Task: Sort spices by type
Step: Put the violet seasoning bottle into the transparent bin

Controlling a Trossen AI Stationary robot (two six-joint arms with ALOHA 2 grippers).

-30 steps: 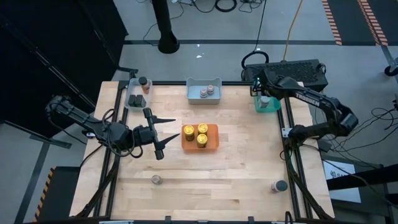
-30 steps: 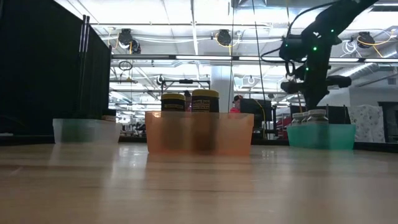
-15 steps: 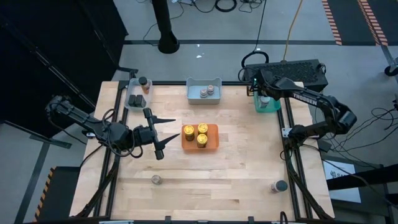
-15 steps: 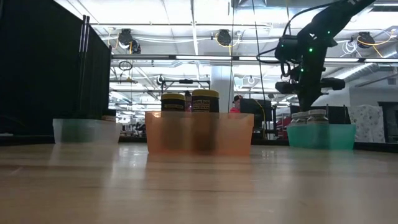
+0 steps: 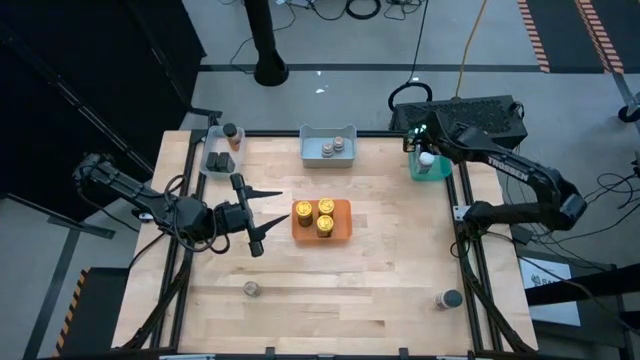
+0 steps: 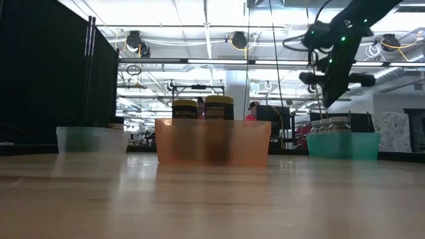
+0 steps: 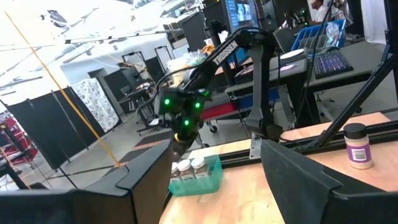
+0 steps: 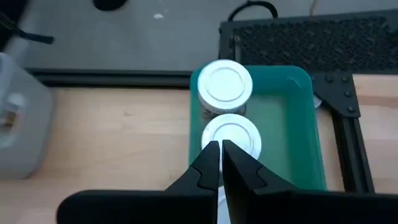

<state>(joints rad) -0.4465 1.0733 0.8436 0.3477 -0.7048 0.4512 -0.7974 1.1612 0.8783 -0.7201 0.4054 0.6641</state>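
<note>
- Sorting looks mostly done. Orange tray (image 5: 343, 232) at bench centre holds three yellow-lidded jars (image 5: 318, 215).
- Blue-grey tray (image 5: 312, 150) at the middle of the far edge holds two grey-lidded jars (image 5: 334, 148).
- Clear tray (image 5: 210, 147) at the far left corner holds dark-lidded jars (image 5: 219, 158); count uncertain from above, at least three.
- Teal tray (image 8: 298, 118) at the far right corner holds three white-lidded jars (image 8: 225, 84), one behind the other.
- Left to do, by my reading: two jars stand loose by the near edge, a grey-lidded loose jar (image 5: 252, 288) toward the left and a dark-lidded loose jar (image 5: 447, 298) toward the right.
- Right pincer (image 8: 219, 154) hangs over the teal tray, fingers pressed together, nothing between them.
- Left pincer (image 5: 252, 213) hovers above the bench left of the orange tray, fingers spread, empty.
- View differences: the right wrist view alone shows the white lids cleanly and the closed fingertips above them.
- The high view alone shows all four trays and both loose jars at once.
- The low view shows the yellow-lidded jars' dark bodies through the orange wall; the loose jars do not appear in it.
- The left wrist view catches the right arm over the teal tray, plus a pale jar (image 7: 356, 144) on the bench edge.
</note>
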